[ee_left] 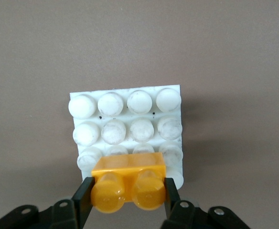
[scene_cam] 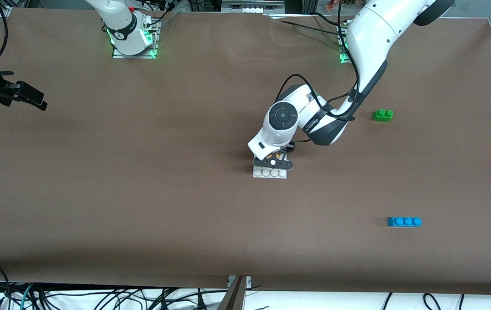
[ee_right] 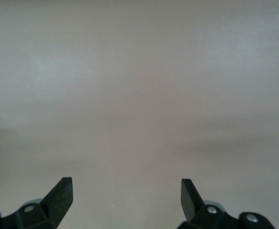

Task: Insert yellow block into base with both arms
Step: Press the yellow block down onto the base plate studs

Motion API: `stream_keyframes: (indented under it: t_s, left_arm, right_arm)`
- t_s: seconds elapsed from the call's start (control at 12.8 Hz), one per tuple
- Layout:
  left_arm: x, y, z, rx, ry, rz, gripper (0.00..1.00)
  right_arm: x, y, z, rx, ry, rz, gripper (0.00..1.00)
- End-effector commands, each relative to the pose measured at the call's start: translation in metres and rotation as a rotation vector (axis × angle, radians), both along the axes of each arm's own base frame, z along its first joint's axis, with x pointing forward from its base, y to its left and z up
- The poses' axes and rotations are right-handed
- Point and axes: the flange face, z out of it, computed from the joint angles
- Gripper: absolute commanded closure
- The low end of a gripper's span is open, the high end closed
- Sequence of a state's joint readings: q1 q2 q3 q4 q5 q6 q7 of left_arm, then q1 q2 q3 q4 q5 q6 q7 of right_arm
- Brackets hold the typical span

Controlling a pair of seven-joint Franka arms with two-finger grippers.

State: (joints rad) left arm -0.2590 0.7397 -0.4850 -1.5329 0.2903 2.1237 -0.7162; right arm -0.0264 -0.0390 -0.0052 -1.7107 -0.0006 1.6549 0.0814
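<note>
My left gripper [ee_left: 128, 196] is shut on the yellow block [ee_left: 128, 183], one black finger [ee_left: 82, 200] on each short end. The block is over an edge row of the white studded base [ee_left: 125, 119]; I cannot tell whether it touches the studs. In the front view the left gripper [scene_cam: 273, 162] covers most of the base [scene_cam: 270, 173] at mid-table, and only a sliver of the yellow block [scene_cam: 278, 154] shows. My right gripper [scene_cam: 34, 99] waits open at the right arm's end of the table. In its wrist view the right gripper [ee_right: 126, 195] has only bare table between its fingers.
A green two-stud brick [scene_cam: 382, 115] lies toward the left arm's end of the table, farther from the front camera than the base. A blue three-stud brick [scene_cam: 404, 221] lies nearer to that camera at the same end. Brown table [scene_cam: 142, 193] surrounds the base.
</note>
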Motion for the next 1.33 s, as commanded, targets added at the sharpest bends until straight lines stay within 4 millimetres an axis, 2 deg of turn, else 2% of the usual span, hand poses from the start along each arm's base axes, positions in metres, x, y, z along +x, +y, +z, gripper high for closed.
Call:
stream_keyframes:
  t_s: [0.0,0.16,0.94,1.25]
  left_arm:
    - [0.005,-0.005,-0.006,0.023,-0.041,-0.007,0.62]
    - [-0.001,-0.014,-0.015,0.015,-0.040,-0.009,0.62]
    - [-0.004,-0.008,-0.025,0.059,-0.047,-0.030,0.62]
    - [-0.005,-0.010,-0.029,0.056,-0.045,-0.030,0.57]
  right_arm:
    - [-0.003,-0.001,0.003,0.001,0.002,0.010,0.00]
    - [-0.003,-0.001,0.003,0.001,0.002,0.010,0.00]
    - [-0.003,-0.001,0.003,0.001,0.002,0.010,0.00]
    - [-0.003,-0.001,0.002,0.001,0.003,0.010,0.00]
